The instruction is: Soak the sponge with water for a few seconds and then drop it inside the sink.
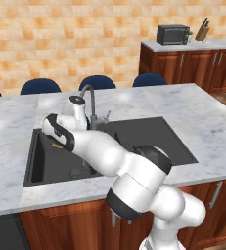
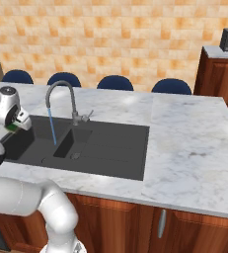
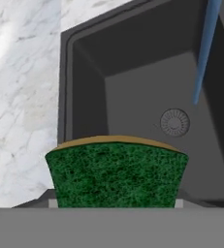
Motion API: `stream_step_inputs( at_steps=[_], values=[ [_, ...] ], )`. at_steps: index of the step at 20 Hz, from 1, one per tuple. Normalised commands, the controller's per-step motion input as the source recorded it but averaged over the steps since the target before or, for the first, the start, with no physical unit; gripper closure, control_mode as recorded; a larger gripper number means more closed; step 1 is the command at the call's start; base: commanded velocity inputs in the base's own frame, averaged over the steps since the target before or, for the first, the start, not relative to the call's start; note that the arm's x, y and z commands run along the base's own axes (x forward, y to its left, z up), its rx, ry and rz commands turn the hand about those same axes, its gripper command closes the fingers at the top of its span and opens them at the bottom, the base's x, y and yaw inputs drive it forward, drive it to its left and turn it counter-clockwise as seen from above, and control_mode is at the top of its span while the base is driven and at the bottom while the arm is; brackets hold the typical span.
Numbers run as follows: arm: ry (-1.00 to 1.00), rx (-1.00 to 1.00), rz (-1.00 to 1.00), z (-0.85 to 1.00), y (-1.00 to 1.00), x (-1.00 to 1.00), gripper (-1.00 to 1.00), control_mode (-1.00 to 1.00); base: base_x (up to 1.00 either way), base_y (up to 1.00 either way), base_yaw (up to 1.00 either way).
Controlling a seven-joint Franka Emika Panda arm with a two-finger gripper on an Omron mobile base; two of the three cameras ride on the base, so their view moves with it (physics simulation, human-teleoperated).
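Hand (image 2: 18, 123) pinching the small yellow sponge with dark green scouring face (image 3: 116, 177), held above the left basin of the dark grey-black double-basin sink (image 3: 133, 104), just inside its left rim. Thin light-blue water stream (image 3: 204, 53) runs from the grey gooseneck faucet (image 2: 61, 96) at 1 o'clock of the sponge in the hand view, apart from it. Round metal drain (image 3: 175, 122) below. White marble countertop (image 2: 184, 143) surrounds the sink.

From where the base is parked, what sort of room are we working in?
A home-style kitchen, by the look of it: a marble island counter with a dark sink and running faucet, a microwave on wooden cabinets behind.
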Motion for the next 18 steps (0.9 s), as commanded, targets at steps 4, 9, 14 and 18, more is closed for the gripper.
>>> stream_step_inputs(
  at_steps=[4, 9, 14, 18],
  values=[
    [0.15, -0.07, 0.0, 0.01, -0.23, 0.0, 1.0, -1.0, 0.0, 0.0, 0.0],
    [0.05, -0.1, 0.0, -0.01, 0.03, 0.0, 1.0, -1.0, 0.0, 0.0, 0.0],
    [-0.08, -0.13, 0.0, -0.25, 0.08, 0.0, 1.0, -1.0, 0.0, 0.0, 0.0],
    [-0.14, -0.05, 0.0, -0.38, 0.01, 0.0, 1.0, -1.0, 0.0, 0.0, 0.0]
  ],
)
